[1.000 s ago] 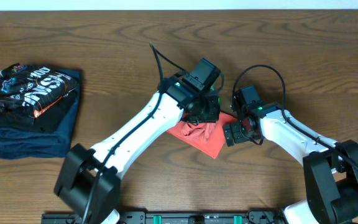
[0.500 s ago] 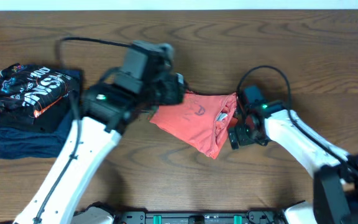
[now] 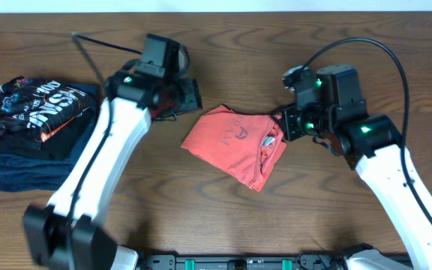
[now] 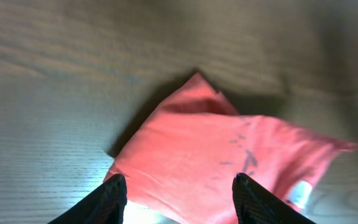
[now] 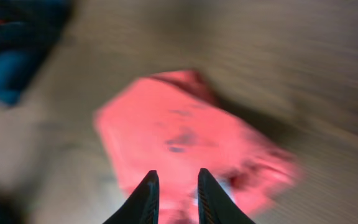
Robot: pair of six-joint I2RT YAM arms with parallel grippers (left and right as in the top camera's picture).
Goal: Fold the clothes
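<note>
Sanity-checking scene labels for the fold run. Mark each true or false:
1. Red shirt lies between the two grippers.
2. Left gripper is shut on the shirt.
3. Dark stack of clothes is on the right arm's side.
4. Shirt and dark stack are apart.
1. True. The red shirt lies on the table between the left gripper and the right gripper.
2. False. Its jaws stand apart with nothing between them.
3. False. The dark stack of clothes sits on the left arm's side.
4. True. Bare wood separates them.
</note>
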